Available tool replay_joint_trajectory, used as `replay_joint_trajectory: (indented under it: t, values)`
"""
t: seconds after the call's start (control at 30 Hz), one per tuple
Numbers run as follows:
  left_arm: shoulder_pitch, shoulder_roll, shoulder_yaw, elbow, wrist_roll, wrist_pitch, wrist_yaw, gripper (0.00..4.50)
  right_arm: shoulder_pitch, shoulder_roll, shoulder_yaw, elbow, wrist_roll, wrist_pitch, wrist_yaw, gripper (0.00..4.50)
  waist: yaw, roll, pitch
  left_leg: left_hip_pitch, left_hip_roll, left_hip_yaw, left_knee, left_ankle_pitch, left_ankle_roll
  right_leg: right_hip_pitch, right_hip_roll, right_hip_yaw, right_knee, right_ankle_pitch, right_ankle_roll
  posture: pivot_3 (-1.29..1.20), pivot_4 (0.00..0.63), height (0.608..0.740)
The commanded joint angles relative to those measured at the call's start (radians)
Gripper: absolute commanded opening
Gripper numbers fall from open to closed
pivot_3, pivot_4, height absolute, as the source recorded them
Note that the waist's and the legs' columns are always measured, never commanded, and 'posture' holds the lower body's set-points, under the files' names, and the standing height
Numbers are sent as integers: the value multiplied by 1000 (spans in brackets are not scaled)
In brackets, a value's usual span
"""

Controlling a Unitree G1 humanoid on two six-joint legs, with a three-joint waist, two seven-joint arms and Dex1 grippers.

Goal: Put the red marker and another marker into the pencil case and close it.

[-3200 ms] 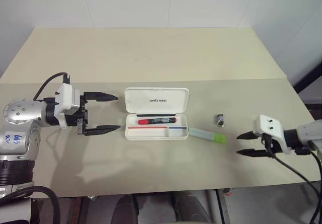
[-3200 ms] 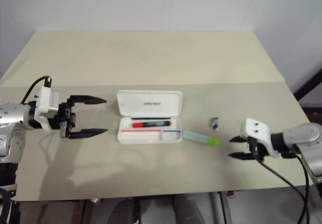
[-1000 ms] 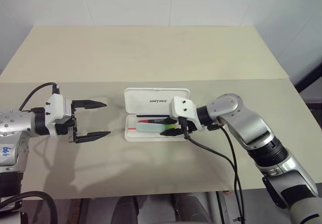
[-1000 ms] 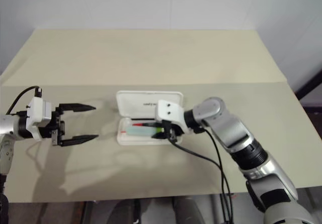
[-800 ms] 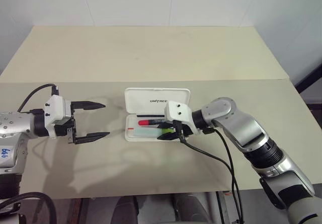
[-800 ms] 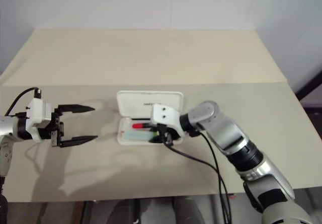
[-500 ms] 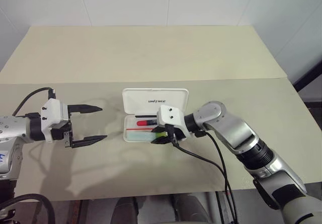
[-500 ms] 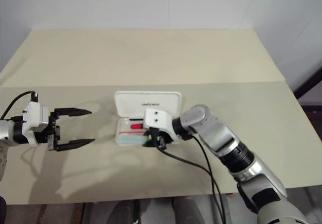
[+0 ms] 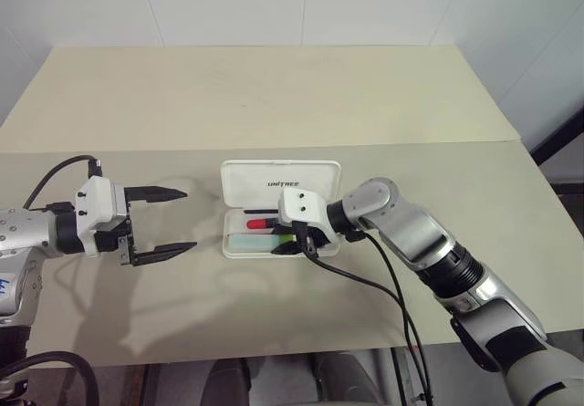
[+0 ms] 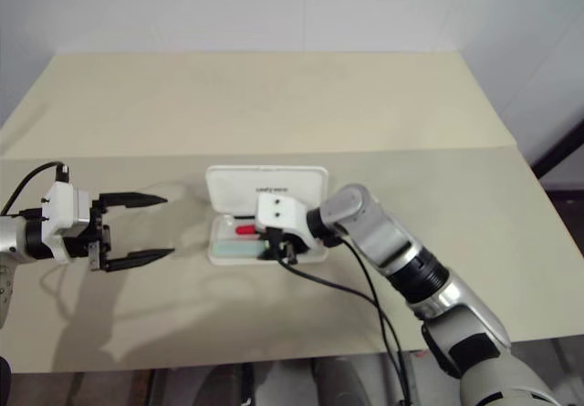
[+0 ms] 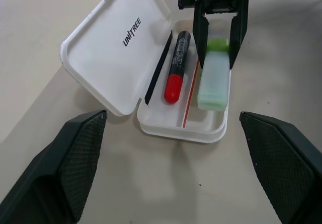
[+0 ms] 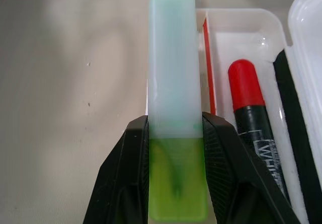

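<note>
The white pencil case [image 9: 281,180] lies open in the middle of the table, lid back with its lettering up. The red marker [image 11: 177,68] rests in the tray's rear half, beside a black strip. My right gripper [image 9: 294,242] is shut on the other marker [image 12: 173,83], gripping it near its green cap. Its pale barrel points along the tray's front half [image 11: 214,80], next to the red marker. I cannot tell whether it touches the tray floor. Left of the case, my left gripper [image 9: 190,218] stands wide open with nothing in it.
The beige table [image 9: 274,105] has a seam running across it behind the case, with a white wall beyond its far edge. A black cable [image 9: 365,283] loops from my right wrist over the table's front part.
The green marker, earlier on the table right of the case, is now in my right gripper. Over the last second that gripper carried it left and slightly down over the tray. The left gripper stayed put.
</note>
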Motion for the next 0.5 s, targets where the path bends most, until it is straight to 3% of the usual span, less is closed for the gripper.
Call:
replay_joint_trajectory:
  t: [0.03, 0.23, 0.5]
  values:
    - [14, 5, 40, -40, -27, 3, 10, 4500, -27, 6, -4, 5, -16, -39, 8, 2129, -2, 0, 0, 0, 0, 0, 0, 0, 0, 0, 0, 0, 0, 0, 0, 0, 150, 740]
    - [20, 8, 47, -42, -31, 6, 13, 4500, -66, 37, -46, 8, 6, -45, 5, 4104, -15, 0, 0, 0, 0, 0, 0, 0, 0, 0, 0, 0, 1, 0, 0, 0, 150, 740]
    - [2, 4, 30, -42, -28, 9, 22, 4500, -92, 32, -124, -50, 89, 13, 28, 4104, -15, 0, 0, 0, 0, -1, -2, 0, 0, 0, 0, -1, 0, 0, 0, 0, 150, 740]
